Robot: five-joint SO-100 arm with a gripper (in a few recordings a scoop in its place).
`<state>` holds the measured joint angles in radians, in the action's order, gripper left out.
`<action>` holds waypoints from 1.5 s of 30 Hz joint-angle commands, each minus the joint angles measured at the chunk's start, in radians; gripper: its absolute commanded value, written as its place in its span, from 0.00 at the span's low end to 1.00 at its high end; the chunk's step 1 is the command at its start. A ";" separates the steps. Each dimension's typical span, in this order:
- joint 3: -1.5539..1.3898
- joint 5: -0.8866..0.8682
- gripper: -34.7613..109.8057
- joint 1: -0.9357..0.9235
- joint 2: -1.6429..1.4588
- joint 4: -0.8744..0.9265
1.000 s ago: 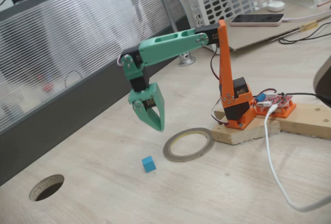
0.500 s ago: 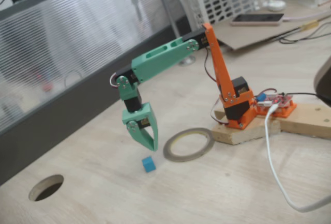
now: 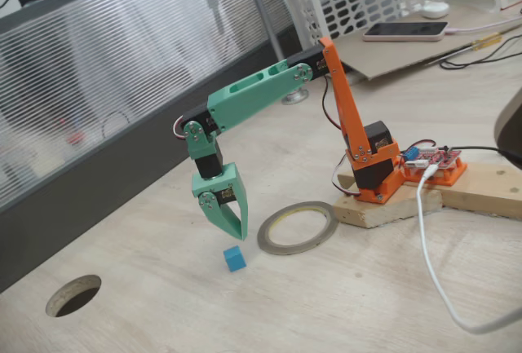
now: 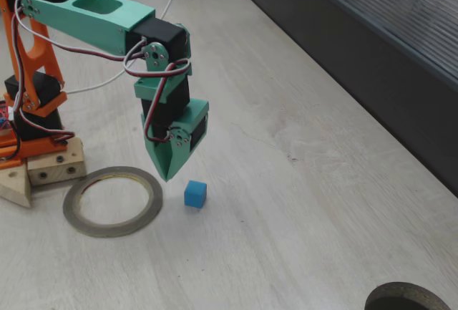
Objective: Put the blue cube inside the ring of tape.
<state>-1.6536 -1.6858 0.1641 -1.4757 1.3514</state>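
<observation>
Orange lower link (image 3: 342, 100) and orange base (image 3: 377, 175), screwed near the joint, bolted on a pale wood block (image 3: 390, 206). Mint-green upper link (image 3: 253, 96) with two long slots, seen clearly from above (image 4: 89, 11). Black servos at elbow, wrist (image 4: 163, 38) and base. Mint-green gripper (image 3: 231, 224) tapering to a pointed tip, small screws at its pivot (image 4: 175, 137). Thin red, black and white wires looping round the wrist (image 4: 147, 102) and along the orange link. Red circuit board (image 3: 436, 160) on an orange tray right of the base, white cable (image 3: 432, 263) plugged in.
</observation>
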 commanded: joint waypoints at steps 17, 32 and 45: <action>0.014 -0.006 0.24 0.002 -0.017 -0.106; 0.009 -0.005 0.43 0.002 -0.018 -0.021; 0.011 -0.009 0.46 0.000 -0.028 0.017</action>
<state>-1.6536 -1.6843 0.1595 -1.4726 1.3514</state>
